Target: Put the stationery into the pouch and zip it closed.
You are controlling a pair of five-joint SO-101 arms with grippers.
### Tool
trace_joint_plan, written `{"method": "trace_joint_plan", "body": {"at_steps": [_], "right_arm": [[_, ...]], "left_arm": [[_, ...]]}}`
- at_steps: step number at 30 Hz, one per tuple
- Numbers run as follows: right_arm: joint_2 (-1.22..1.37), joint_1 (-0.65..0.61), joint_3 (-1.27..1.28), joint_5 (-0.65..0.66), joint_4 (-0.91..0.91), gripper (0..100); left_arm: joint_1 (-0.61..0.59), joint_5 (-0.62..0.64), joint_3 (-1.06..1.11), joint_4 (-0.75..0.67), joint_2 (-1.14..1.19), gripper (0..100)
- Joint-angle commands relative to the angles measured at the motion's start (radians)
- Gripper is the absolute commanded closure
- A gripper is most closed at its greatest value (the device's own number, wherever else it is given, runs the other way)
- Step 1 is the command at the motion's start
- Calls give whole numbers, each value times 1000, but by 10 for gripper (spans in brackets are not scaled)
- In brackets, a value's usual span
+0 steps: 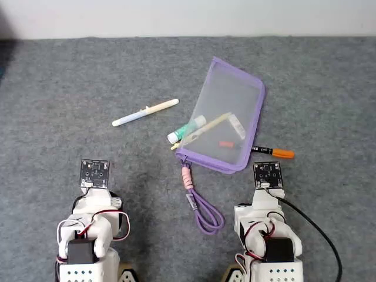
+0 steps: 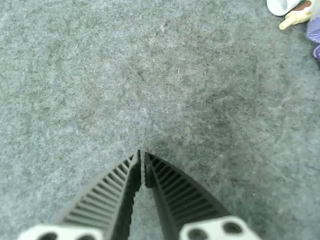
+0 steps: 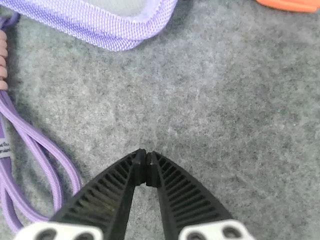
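1. find the pouch [image 1: 226,126]: it lies flat and tilted on the grey worktop [image 1: 59,88], ahead of the two arms, with its purple strap [image 1: 202,211] looped back toward them.
2. note the green-and-white marker [image 1: 187,129]: it sticks out past the pouch's left edge. a yellowish pen [image 1: 211,124] shows through the mesh.
3. note the pastel highlighter [image 1: 145,112]: it lies alone on the worktop, left of the pouch and apart from it.
4. note the orange-capped pen [image 1: 273,153]: it lies at the pouch's lower right corner, with its dark end meeting the pouch edge.
5. check the left end effector [image 2: 142,167]: its fingers are together, holding nothing, above bare worktop.
6. check the right end effector [image 3: 146,167]: its fingers are together, holding nothing, near the pouch's lower edge and beside the strap.
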Motion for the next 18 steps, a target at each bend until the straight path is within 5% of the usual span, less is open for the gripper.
{"method": "trace_joint_plan", "body": {"at_steps": [1, 14, 18], "right_arm": [[-8, -65, 18, -11, 4, 988], [-8, -222, 18, -3, 4, 987], [-10, -180, -8, 80, -10, 987]], "left_arm": [[2, -6, -5, 3, -12, 986], [2, -6, -5, 3, -12, 986], [2, -6, -5, 3, -12, 986]]}}
